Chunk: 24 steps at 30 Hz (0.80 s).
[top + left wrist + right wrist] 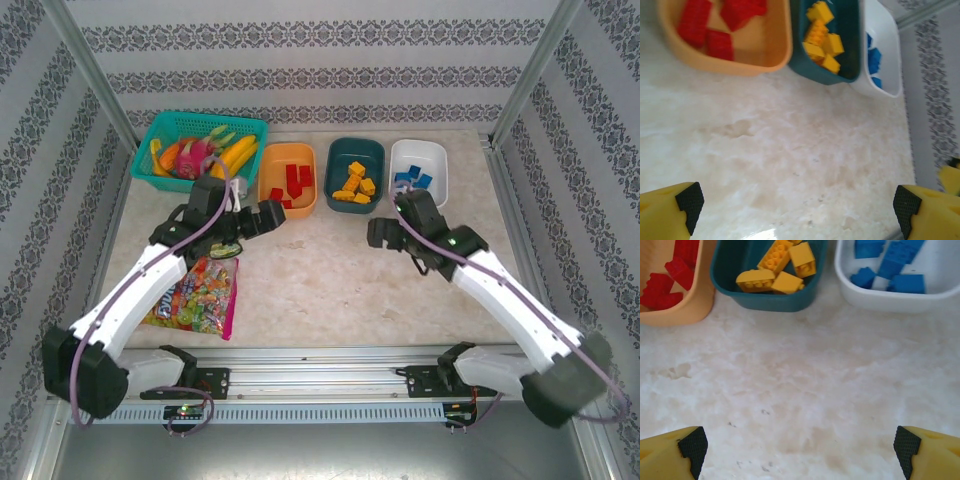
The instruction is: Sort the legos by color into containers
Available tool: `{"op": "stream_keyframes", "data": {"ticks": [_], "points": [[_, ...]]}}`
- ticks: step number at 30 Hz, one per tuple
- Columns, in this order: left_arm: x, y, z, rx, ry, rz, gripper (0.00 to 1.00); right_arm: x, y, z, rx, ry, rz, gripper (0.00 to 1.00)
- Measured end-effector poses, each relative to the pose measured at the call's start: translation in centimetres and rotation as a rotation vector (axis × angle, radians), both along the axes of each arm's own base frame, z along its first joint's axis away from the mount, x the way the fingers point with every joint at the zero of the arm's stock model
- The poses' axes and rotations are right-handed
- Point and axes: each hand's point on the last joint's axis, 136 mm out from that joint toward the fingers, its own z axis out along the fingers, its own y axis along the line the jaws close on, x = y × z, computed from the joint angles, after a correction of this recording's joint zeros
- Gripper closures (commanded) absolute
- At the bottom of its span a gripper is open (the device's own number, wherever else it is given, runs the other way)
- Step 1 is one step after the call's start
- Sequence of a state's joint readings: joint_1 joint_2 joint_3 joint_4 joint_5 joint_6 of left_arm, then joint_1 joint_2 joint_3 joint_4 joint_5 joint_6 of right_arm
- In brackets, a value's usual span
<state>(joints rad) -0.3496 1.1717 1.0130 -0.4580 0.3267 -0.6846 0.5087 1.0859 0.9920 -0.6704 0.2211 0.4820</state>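
Evidently all legos (755, 280) sit in the far bowls (765, 304). They're light, stiff, slick: pinch across flat sides, not studs. Left claw (797, 207) and right claw (799, 450) gape, empty.

Three bowls (355, 142); one fruit basket (200, 117); one candy bag (200, 295); two pincers: left pincer (797, 202), right pincer (800, 445)
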Motion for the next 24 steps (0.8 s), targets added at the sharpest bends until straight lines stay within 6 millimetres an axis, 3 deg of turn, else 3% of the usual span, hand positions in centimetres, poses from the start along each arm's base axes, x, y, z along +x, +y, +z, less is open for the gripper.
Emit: {"op": "stream_keyframes", "data": {"ticks": [3,6,10,12,16,24], "points": [[-1.0,2.9,-0.1,0.087,-0.010,0.106,0.00,-1.2,-3.2,0.8,-0.047,-0.066,-0.101,0.02],[-1.8,7.4,-0.2,0.219,-0.017,0.301,0.00,-1.4,-7.2,0.7,-0.109,-0.122,-0.254,0.02],[-3.1,14.7,-0.8,0.449,-0.040,0.626,0.00,-1.9,-12.6,-2.3,-0.207,-0.199,-0.433,0.02],[-3.3,16.8,-1.8,0.570,-0.076,0.688,0.00,-2.0,-14.0,-4.3,-0.263,-0.222,-0.464,0.02],[-3.1,19.4,-5.7,0.800,-0.066,0.668,0.00,-1.0,-15.3,-8.1,-0.385,-0.190,-0.444,0.02],[1.2,21.2,-11.4,0.889,0.009,0.541,0.00,4.5,-14.2,-10.8,-0.416,-0.211,-0.319,0.02]]}}
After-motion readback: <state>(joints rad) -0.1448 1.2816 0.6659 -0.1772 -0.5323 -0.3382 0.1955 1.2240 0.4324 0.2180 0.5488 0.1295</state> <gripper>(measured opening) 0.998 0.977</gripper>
